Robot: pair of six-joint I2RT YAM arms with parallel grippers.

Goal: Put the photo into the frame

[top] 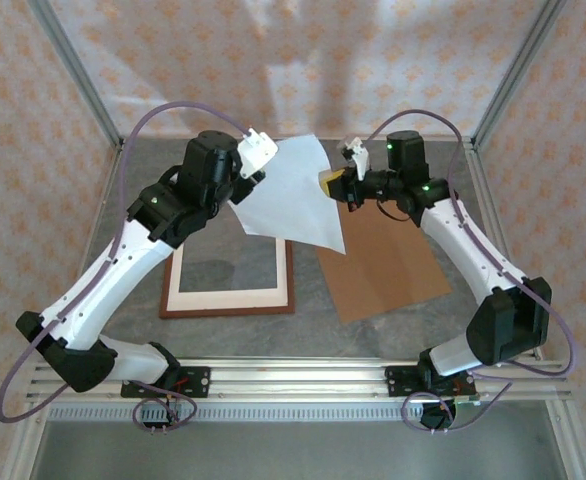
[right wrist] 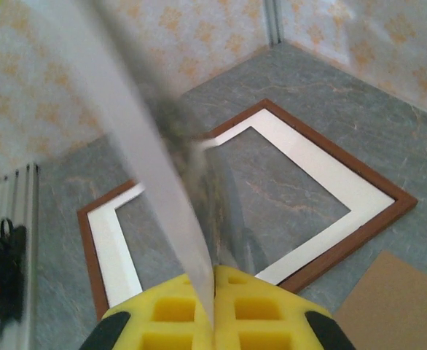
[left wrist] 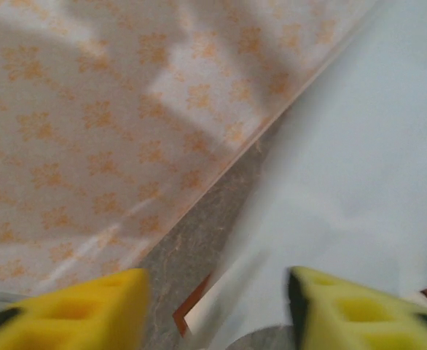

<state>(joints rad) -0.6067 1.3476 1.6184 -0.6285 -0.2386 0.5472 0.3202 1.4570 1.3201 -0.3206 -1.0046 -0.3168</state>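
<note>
The photo (top: 288, 195) hangs tilted in the air over the far middle of the worktop (top: 393, 340), white back up. Its near corner dips to the right of the frame (top: 228, 309). The frame lies flat at near left, with a brown board (top: 388, 270) just beside it on the right.

The right pincer (right wrist: 213, 281) is clamped on the photo's right edge, closed flat on the sheet. The left pincer (left wrist: 217, 299) stands apart at the left edge, and the paper's border runs into the gap without being pinched.

The print looks thin, light and floppy, likely to bow or swing when held by one edge. It may also be slick enough to slide and would crease easily. I judge it best taken by the margins at opposite edges and kept gently taut — then lowered level into the frame.
</note>
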